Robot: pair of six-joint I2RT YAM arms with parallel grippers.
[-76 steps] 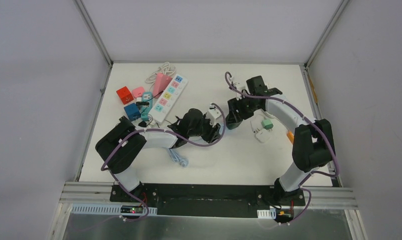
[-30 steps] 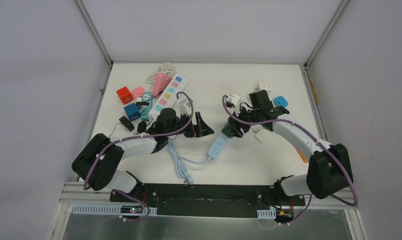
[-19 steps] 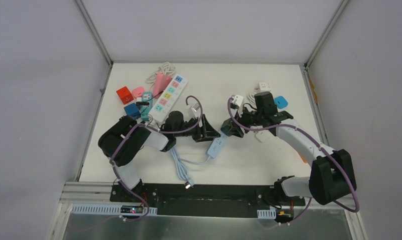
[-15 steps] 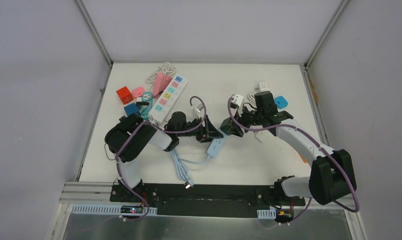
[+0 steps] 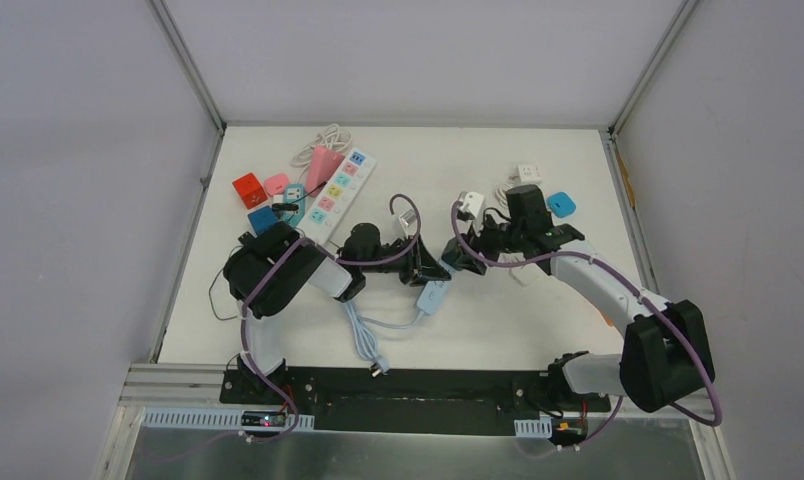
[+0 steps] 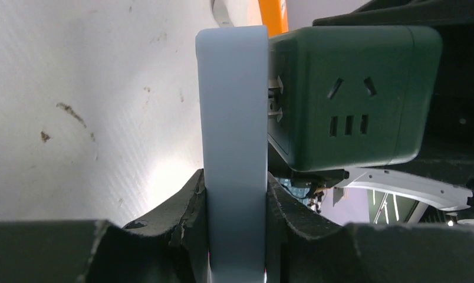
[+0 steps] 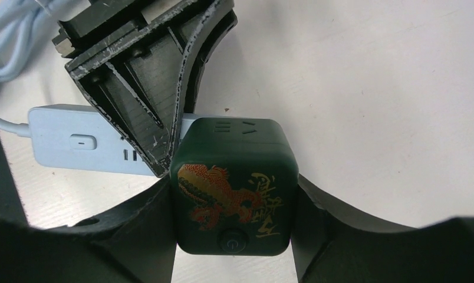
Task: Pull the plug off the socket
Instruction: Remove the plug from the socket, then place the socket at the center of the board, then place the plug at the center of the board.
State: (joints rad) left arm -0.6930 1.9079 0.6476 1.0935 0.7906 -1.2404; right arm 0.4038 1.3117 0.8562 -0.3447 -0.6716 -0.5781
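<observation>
My left gripper is shut on a light-blue power strip, which stands on edge between the fingers. A dark green cube plug with a gold and red dragon on top sits against the strip's side. Its metal prongs show in a narrow gap between cube and strip. My right gripper is shut on the cube's two sides. In the top view both grippers meet at mid-table, the left and the right, with the strip below them.
The strip's pale cable loops toward the near edge. A long white power strip, a pink plug, a red cube and a blue cube lie at the back left. Small white adapters and a blue one lie behind the right arm.
The left gripper moved right from beside the strip and closed on it. The right gripper kept hold of the green cube at the strip's far end. Both shifted slightly.
</observation>
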